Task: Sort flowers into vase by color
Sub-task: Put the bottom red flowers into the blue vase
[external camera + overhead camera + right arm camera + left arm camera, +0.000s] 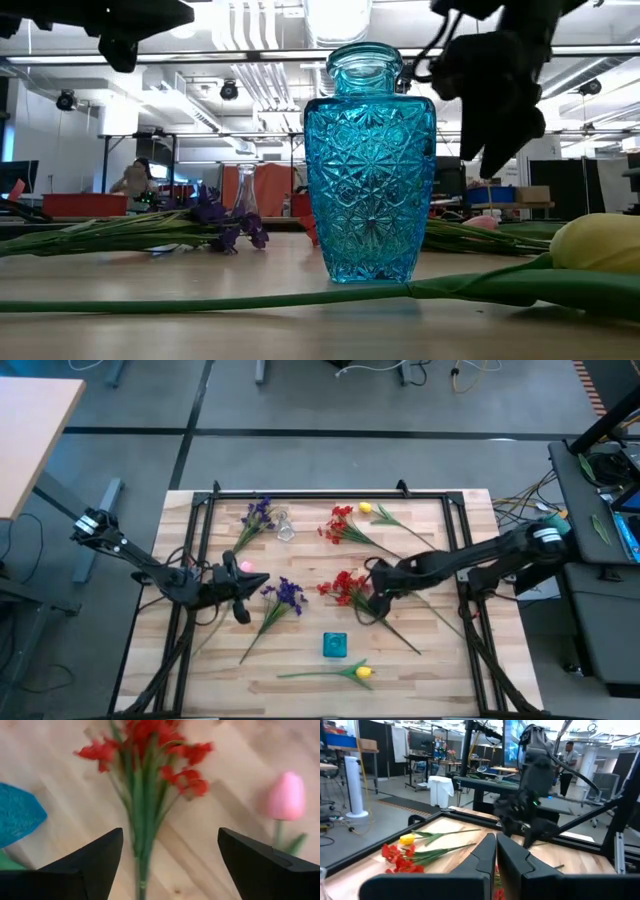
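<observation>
My right gripper (170,865) is open and hovers over a red flower cluster (150,750) lying mid-table (345,588); its stems run between the fingers without touching them. My left gripper (495,862) is shut, holds nothing, and sits near a pink tulip (245,567) and a purple cluster (288,595). The pink tulip (285,795) lies flat on the wood. A blue glass vase (335,645) stands upright near the table's near edge, large in the low view (370,160). A small clear vase (285,528) stands farther back.
At the far side lie a second red cluster (340,522), a yellow tulip (365,508) and a purple cluster (258,512). Another yellow tulip (362,673) lies in front of the blue vase. A black frame (330,493) rims the table. People stand in the room beyond.
</observation>
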Available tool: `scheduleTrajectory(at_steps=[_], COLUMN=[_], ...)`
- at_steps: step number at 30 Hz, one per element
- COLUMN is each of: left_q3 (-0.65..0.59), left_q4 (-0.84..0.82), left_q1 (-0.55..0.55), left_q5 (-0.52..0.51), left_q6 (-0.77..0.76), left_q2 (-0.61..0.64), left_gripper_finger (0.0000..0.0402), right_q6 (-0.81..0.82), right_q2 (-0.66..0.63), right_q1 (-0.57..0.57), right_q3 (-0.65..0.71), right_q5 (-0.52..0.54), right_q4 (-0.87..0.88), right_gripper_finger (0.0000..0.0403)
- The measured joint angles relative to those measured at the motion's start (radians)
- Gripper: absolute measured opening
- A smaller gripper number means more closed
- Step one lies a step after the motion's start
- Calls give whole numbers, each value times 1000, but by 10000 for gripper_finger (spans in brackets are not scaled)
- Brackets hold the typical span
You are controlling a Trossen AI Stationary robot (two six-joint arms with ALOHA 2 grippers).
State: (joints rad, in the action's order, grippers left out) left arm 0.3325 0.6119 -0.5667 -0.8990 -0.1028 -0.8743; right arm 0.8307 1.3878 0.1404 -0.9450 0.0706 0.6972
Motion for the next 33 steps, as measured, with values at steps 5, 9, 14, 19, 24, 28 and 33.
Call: scheduleTrajectory(at_steps=[5, 9, 14, 19, 24, 28, 33], left_q3=[0, 0, 0, 0, 0, 0, 0], left_q4=[-1, -2, -6, -8, -8, -8, -8], left_q1=[0, 0, 0, 0, 0, 0, 0], left_q5=[-8, -8, -8, -8, -8, -8, -8], left_q6=[33, 54, 66, 73, 88, 95, 95], left_q2=[9, 13, 17, 20, 19, 19, 19], left_gripper_finger=[0, 0, 0, 0, 0, 0, 0], right_q6=[10, 20, 23, 24, 26, 44, 72], right_q2=[131, 227, 310, 346, 349, 349, 349], right_q1=[47, 67, 70, 75, 76, 76, 76], right_q3=[-76, -119, -131, -131, -131, -131, -129], right_q5=[5, 2, -4, -26, -26, -26, -18], right_q4=[3, 32, 49, 44, 30, 19, 18], right_gripper_finger=[311, 305, 304, 304, 304, 292, 220])
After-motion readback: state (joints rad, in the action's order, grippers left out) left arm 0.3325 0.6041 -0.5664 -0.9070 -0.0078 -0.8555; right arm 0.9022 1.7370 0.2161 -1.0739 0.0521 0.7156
